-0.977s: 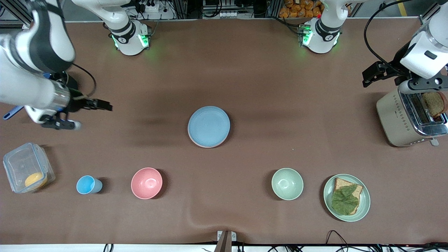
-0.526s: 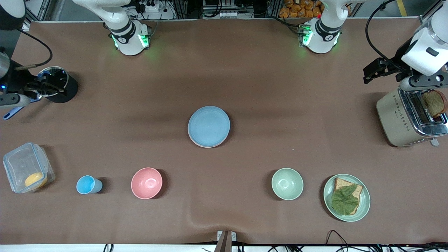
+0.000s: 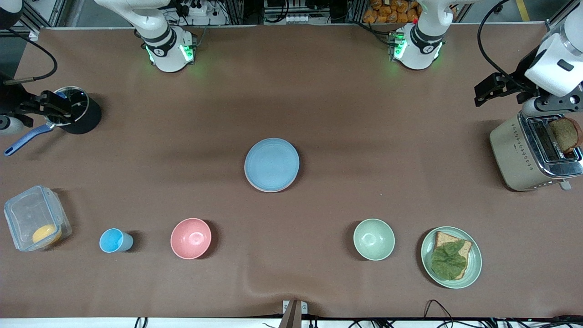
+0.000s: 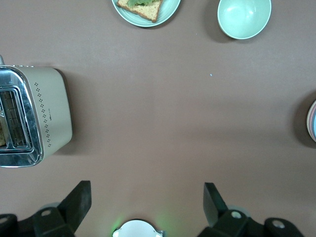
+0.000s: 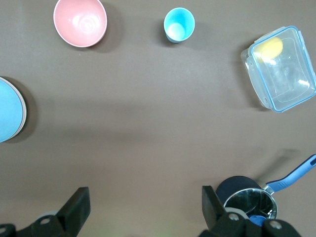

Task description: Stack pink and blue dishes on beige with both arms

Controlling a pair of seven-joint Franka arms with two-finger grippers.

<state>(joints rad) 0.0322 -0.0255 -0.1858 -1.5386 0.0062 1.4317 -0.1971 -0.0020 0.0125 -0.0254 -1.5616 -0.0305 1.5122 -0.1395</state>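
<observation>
The light blue plate (image 3: 272, 164) lies at the middle of the table, on top of a stack. A thin pinkish rim (image 3: 253, 184) of a plate shows under its edge. The beige plate is hidden beneath. The stack's edge also shows in the right wrist view (image 5: 9, 116) and in the left wrist view (image 4: 312, 121). My left gripper (image 3: 484, 91) hangs open above the table beside the toaster, empty (image 4: 146, 195). My right gripper (image 3: 53, 105) is open and empty (image 5: 144, 197), over the black pot at the right arm's end.
A toaster (image 3: 514, 155) with a bread slice stands at the left arm's end. Along the camera side sit a green plate (image 3: 473, 266) with bread and lettuce, a green bowl (image 3: 374, 239), a pink bowl (image 3: 191, 238), a blue cup (image 3: 115, 240) and a clear box (image 3: 36, 218). The black pot (image 3: 82, 116) has a blue handle.
My right arm has pulled back from over the table to its own end, beside the pot. My left gripper has drifted slightly toward the bases. The stack has not moved.
</observation>
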